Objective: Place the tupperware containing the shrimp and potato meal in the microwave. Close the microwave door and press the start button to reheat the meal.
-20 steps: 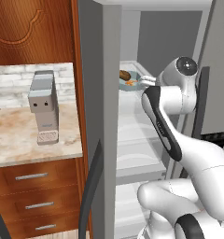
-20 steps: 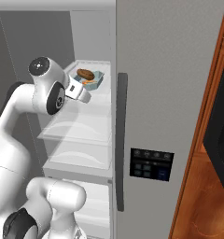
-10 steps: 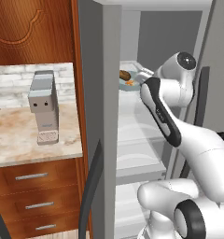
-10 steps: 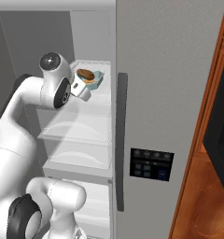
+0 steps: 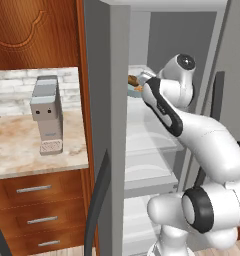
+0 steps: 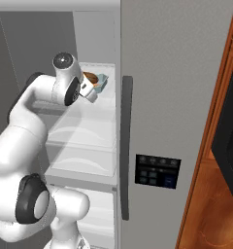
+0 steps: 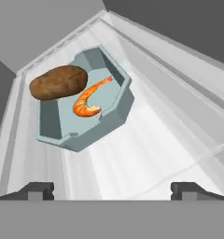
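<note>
Tupperware point(image 7: 86, 107) lies straight ahead of the gripper point(image 7: 112, 189) on the fridge shelf point(image 7: 179, 140), turned diagonally; fingers spread wide apart, holding nothing.

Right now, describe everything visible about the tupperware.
The tupperware is a shallow, pale blue-grey tub with cut corners and no lid, plastic-looking. It sits flat on a white fridge shelf, toward the back. Inside lie a brown potato at one end and one orange shrimp. The open gripper is short of it, not touching.
</note>
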